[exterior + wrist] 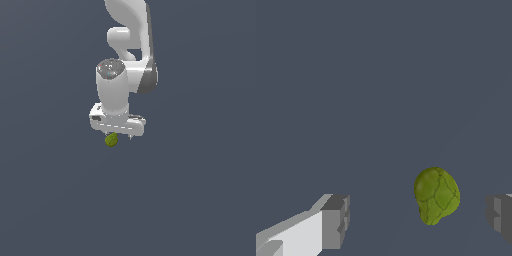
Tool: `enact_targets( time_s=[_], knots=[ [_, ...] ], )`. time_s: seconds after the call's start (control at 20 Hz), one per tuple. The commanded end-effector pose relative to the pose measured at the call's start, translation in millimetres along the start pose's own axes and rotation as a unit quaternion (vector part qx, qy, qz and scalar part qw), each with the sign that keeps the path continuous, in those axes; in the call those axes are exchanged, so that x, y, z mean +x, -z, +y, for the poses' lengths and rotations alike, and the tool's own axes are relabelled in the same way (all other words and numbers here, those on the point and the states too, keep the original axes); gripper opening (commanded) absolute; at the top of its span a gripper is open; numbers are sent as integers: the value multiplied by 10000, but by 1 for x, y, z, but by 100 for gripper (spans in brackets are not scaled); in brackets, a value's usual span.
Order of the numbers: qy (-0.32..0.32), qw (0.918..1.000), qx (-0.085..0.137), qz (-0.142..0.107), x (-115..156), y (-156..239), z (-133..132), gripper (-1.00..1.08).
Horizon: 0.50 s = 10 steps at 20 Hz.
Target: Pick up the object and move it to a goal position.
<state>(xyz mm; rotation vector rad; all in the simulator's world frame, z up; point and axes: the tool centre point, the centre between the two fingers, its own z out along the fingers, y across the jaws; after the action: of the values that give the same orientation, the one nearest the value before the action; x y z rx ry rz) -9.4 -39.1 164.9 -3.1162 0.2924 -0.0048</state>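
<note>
The object (111, 140) is a small olive-green lump with dark veins, just below the white hand in the exterior view. In the wrist view the object (436, 195) lies between the two grey fingertips (336, 221), closer to the other one, with a gap on both sides. My gripper (417, 220) is open and touches nothing. Seen from the exterior, the gripper (119, 135) points straight down, its fingers mostly hidden under the hand, the object towards the exterior view's left of it.
A plain dark grey-blue surface (190, 200) fills both views. The white arm (125, 60) rises above the hand to the frame's top.
</note>
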Motion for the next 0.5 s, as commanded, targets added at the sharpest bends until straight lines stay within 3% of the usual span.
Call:
enact_targets(
  time_s=[0.0, 0.45],
  knots=[
    [-236, 9997, -1, -4, -5, -8, 5, 100],
    [-1463, 9892, -22, -6, -36, -48, 34, 100]
  ],
)
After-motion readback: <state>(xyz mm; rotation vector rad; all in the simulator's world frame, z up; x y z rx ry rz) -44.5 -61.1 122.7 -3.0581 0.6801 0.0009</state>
